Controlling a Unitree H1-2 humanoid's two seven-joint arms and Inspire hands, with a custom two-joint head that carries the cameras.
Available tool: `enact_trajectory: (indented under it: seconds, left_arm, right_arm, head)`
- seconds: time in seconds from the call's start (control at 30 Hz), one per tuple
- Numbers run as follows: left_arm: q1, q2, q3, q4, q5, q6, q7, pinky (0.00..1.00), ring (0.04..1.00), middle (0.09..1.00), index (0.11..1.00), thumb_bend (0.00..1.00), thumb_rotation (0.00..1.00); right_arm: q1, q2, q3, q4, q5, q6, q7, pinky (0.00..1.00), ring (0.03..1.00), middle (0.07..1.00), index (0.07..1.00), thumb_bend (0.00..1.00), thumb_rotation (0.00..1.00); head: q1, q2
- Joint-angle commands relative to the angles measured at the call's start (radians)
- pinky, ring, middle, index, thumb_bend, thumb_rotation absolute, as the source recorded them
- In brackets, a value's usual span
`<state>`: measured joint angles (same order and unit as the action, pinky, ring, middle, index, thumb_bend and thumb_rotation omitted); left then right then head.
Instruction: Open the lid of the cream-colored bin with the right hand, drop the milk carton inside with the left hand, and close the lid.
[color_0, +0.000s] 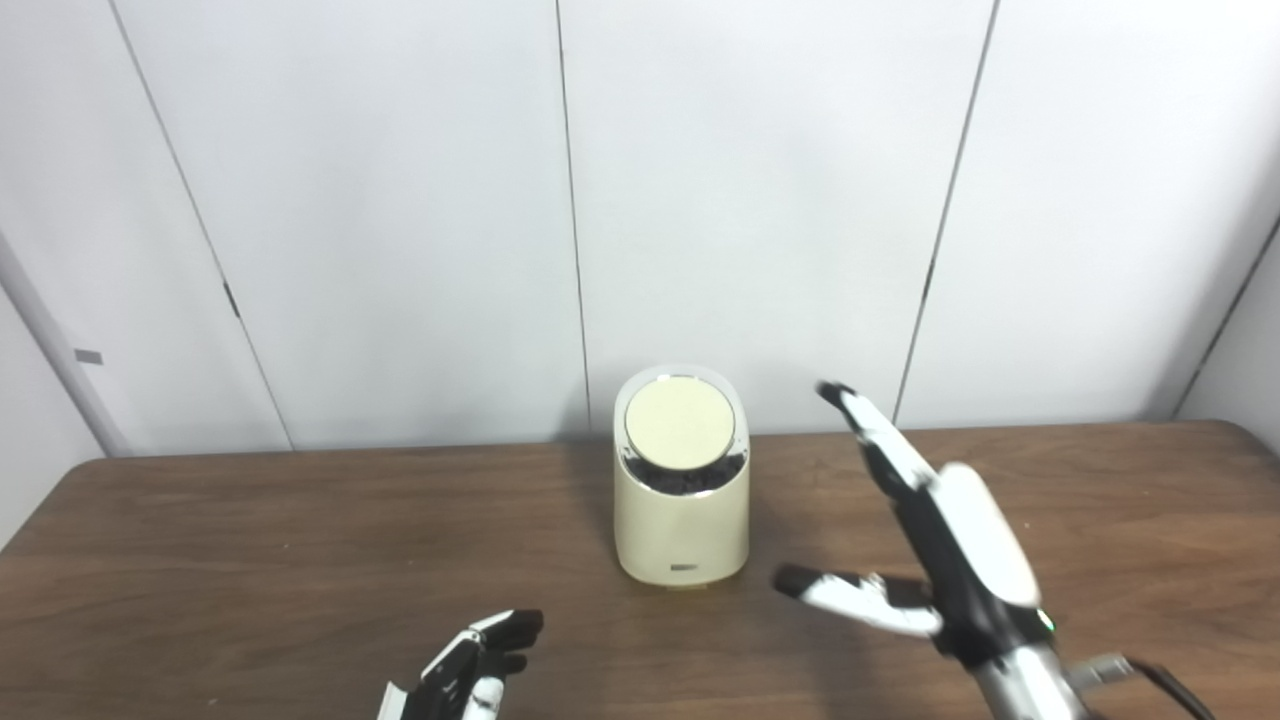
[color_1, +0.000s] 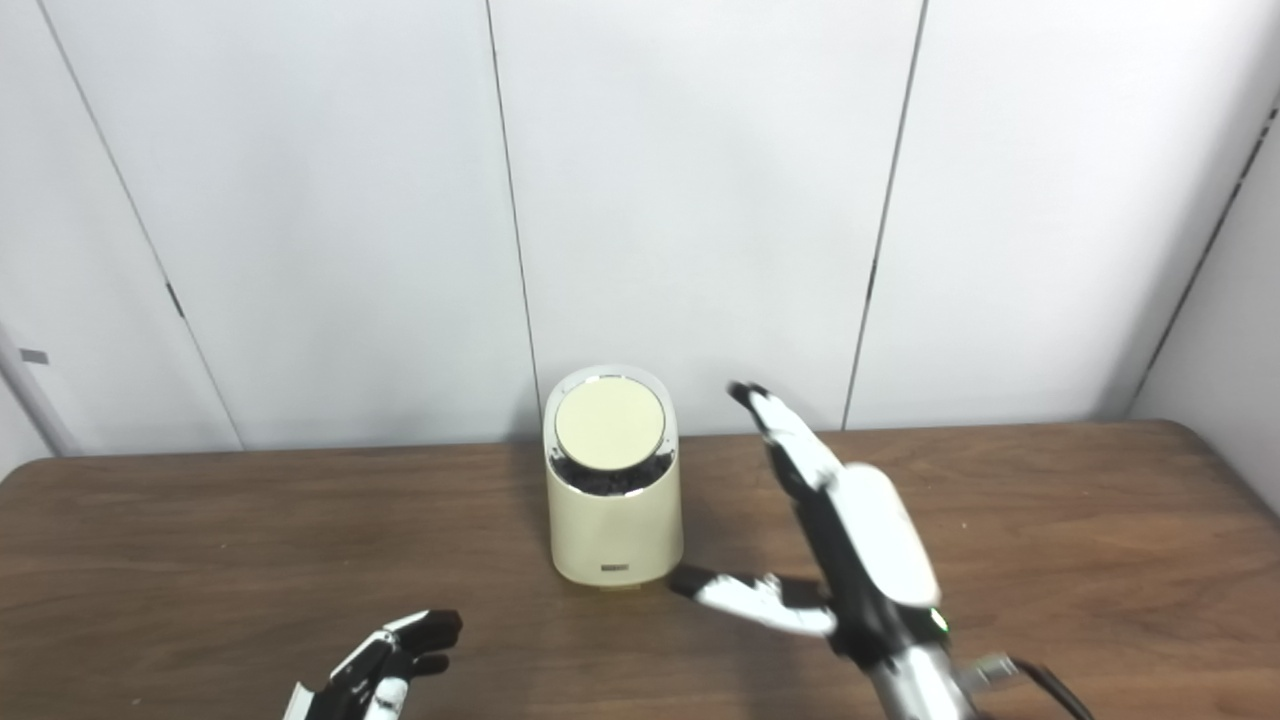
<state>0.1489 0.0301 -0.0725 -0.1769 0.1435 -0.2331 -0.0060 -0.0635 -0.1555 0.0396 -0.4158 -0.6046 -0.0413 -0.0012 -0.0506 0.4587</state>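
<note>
Cream bin (color_0: 682, 520) (brown woodgrain table (color_0: 250, 560))

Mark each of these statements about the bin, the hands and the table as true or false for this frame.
1. The cream-colored bin stands upright on the wooden table. True.
2. The left hand holds a milk carton. False: it holds nothing, and no carton is in view.
3. The right hand is open, right of the bin. True.
4. The right hand grips the lid. False: it is clear of it.
</note>
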Motion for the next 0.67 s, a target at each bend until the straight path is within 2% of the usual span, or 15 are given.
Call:
enact_trajectory:
  seconds: [0.0, 0.1, 0.17, 0.2, 0.3, 0.4, 0.53, 0.57, 0.63]
  left_arm:
    - [-0.018, 0.006, 0.007, -0.012, -0.014, -0.044, 0.003, 0.76, 0.792, 0.785, 0.777, 0.28, 0.83]
    - [-0.019, 0.012, 0.019, -0.002, -0.024, -0.062, 0.006, 0.76, 0.793, 0.784, 0.775, 0.27, 0.82]
    - [-0.020, 0.014, 0.029, 0.000, -0.035, -0.069, 0.008, 0.77, 0.799, 0.790, 0.781, 0.28, 0.80]
    - [-0.022, 0.014, 0.037, 0.004, -0.042, -0.080, 0.012, 0.77, 0.801, 0.792, 0.783, 0.28, 0.80]
    - [-0.029, 0.009, 0.060, 0.012, -0.052, -0.112, 0.027, 0.76, 0.793, 0.788, 0.781, 0.26, 0.78]
    - [-0.034, 0.006, 0.076, 0.018, -0.061, -0.131, 0.033, 0.74, 0.783, 0.783, 0.772, 0.26, 0.76]
    - [-0.029, 0.012, 0.084, 0.013, -0.071, -0.135, 0.027, 0.72, 0.779, 0.782, 0.766, 0.23, 0.77]
    - [-0.028, 0.013, 0.085, 0.015, -0.073, -0.139, 0.027, 0.72, 0.776, 0.778, 0.762, 0.20, 0.77]
    - [-0.025, 0.012, 0.088, 0.021, -0.067, -0.148, 0.032, 0.71, 0.769, 0.771, 0.757, 0.18, 0.77]
  right_arm:
    - [0.016, 0.008, -0.021, 0.016, 0.050, -0.092, -0.073, 0.83, 0.931, 0.956, 0.947, 0.68, 0.82]
    - [0.085, 0.018, -0.046, 0.071, 0.120, -0.182, -0.139, 0.83, 0.915, 0.924, 0.911, 0.62, 0.82]
    - [0.121, 0.032, -0.055, 0.099, 0.182, -0.231, -0.160, 0.81, 0.885, 0.894, 0.874, 0.50, 0.83]
    - [0.144, 0.042, -0.058, 0.106, 0.219, -0.239, -0.161, 0.80, 0.881, 0.890, 0.869, 0.48, 0.84]
    - [0.190, 0.059, -0.058, 0.118, 0.270, -0.250, -0.156, 0.79, 0.875, 0.892, 0.874, 0.40, 0.93]
    - [0.222, 0.075, -0.055, 0.129, 0.300, -0.266, -0.157, 0.78, 0.866, 0.880, 0.865, 0.35, 0.93]
    - [0.236, 0.094, -0.054, 0.157, 0.367, -0.308, -0.163, 0.75, 0.827, 0.835, 0.818, 0.27, 0.82]
    - [0.237, 0.098, -0.056, 0.169, 0.380, -0.318, -0.166, 0.74, 0.809, 0.812, 0.791, 0.22, 0.73]
    - [0.239, 0.113, -0.065, 0.190, 0.414, -0.322, -0.175, 0.72, 0.788, 0.789, 0.766, 0.19, 0.65]
  head:
    - [0.000, 0.004]
    - [0.001, 0.008]
    - [0.001, 0.009]
    - [0.000, 0.010]
    - [-0.003, 0.013]
    - [-0.008, 0.016]
    - [-0.025, 0.020]
    - [-0.025, 0.020]
    - [-0.028, 0.022]
